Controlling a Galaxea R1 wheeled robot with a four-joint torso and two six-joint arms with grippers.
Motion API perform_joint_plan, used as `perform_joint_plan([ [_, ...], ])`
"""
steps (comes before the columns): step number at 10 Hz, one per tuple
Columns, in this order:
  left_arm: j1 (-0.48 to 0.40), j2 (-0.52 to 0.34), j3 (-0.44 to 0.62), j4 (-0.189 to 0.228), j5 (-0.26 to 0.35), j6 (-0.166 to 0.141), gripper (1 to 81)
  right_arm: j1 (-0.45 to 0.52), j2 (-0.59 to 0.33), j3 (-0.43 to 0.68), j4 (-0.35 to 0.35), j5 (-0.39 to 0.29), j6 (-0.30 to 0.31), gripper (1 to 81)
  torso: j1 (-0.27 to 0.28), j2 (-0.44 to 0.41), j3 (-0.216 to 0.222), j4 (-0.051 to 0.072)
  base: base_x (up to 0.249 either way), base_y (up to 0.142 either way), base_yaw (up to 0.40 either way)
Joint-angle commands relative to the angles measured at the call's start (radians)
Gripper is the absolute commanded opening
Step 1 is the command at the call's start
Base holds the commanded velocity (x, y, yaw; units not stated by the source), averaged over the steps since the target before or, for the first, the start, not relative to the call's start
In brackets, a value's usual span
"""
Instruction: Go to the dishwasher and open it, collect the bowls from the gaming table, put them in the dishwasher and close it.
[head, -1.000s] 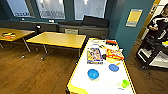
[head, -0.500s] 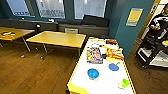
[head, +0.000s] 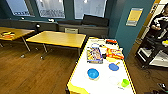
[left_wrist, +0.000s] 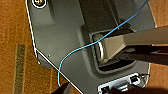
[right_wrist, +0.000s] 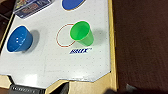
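The gaming table (head: 80, 80), glossy white with yellow edges, stands just ahead and to the right in the head view. One bright blue bowl (head: 93, 73) sits upright near its close end. A flat blue disc (head: 113, 66) lies beyond it, and a green cup (head: 125, 82) stands by the near right edge. The right wrist view looks down on the same end of the table (right_wrist: 75, 67), with the blue bowl (right_wrist: 18, 39), the green cup (right_wrist: 82, 32) and part of the disc (right_wrist: 72, 3). The dishwasher is out of view.
A colourful box (head: 94, 55) and a red and yellow package (head: 114, 53) lie mid-table. Two yellow-wood tables (head: 58, 38) (head: 13, 32) stand to the left on wooden floor. A person (head: 160, 22) stands by a black cart (head: 152, 52) at right. The left wrist view shows my grey base (left_wrist: 62, 37) and a blue cable (left_wrist: 75, 51).
The camera has hardly moved relative to the gaming table, which still shows about as large and as high in the head view. The things on it lie as before.
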Motion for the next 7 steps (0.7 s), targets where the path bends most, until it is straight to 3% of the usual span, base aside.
perform_joint_plan([
  [1, -0.022, 0.000, 0.001, -0.013, 0.062, 0.001, 81.1, 0.154, 0.022, -0.119, 0.024, -0.066, 0.110, 81.1, 0.000, 0.000, 0.000, 0.000, 0.000, 0.000, 0.000],
  [5, -0.029, 0.003, 0.000, -0.013, 0.062, 0.001, 81.1, 0.281, 0.092, -0.159, 0.043, -0.131, 0.110, 81.1, 0.000, 0.000, -0.001, 0.000, 0.000, 0.000, 0.000],
  [7, -0.027, -0.002, -0.002, -0.022, 0.062, 0.000, 81.1, 0.317, 0.105, -0.200, 0.046, -0.143, 0.145, 81.1, 0.000, 0.000, -0.001, 0.000, 0.000, 0.000, 0.000],
])
